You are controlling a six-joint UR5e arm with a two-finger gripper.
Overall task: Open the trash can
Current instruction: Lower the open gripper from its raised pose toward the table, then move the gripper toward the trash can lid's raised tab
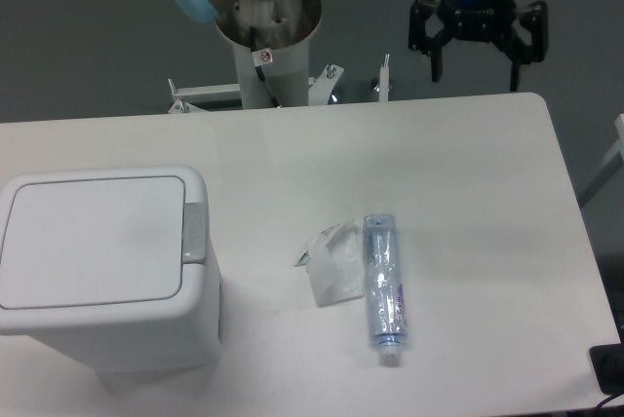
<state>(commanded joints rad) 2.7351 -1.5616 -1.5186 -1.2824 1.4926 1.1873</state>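
Note:
The trash can (107, 261) is a large white boxy bin standing at the left front of the table. Its flat lid (93, 240) lies closed, and a small grey latch button (194, 233) sits on its right edge. My gripper (475, 73) hangs at the top right, over the table's far edge, far from the bin. Its two dark fingers are spread apart with nothing between them, and a blue light glows on its body.
A clear plastic bottle (381, 281) lies on its side in the middle of the white table (468, 173), cap toward the front. A crumpled white wrapper (331, 261) touches its left side. The arm's base column (263, 37) stands behind the far edge.

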